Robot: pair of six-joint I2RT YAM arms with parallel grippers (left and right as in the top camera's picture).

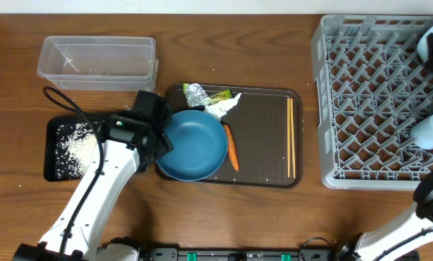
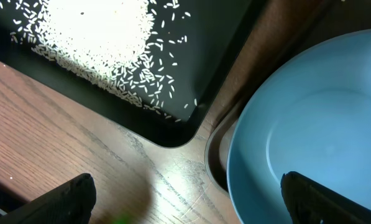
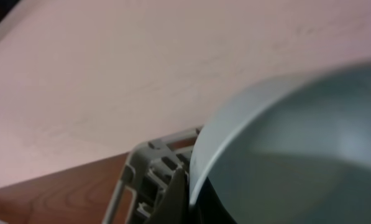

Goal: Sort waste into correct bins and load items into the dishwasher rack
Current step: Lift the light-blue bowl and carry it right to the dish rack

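The left gripper stands wide open and holds nothing. It is over the left rim of the dark-blue bowl, with one finger above the bare table and the other above the bowl's inside. The rim runs crosswise between the jaws, so closing them would probably pinch the wall. The bowl is empty and sits in the front-left corner of the brown tray, and this arm is much the nearer to it. Beside the bowl lies the carrot, its long axis running front to back. The chopsticks lie parallel along the tray's right edge. Foil, wrapper and tissue crowd the tray's back edge. Left of the gripper, the black tray holds rice, and the clear tub behind it looks nearly empty. The rack stands well apart at the table's right edge. There the right gripper is closed against a pale-blue vessel; I cannot tell whether it grips it.
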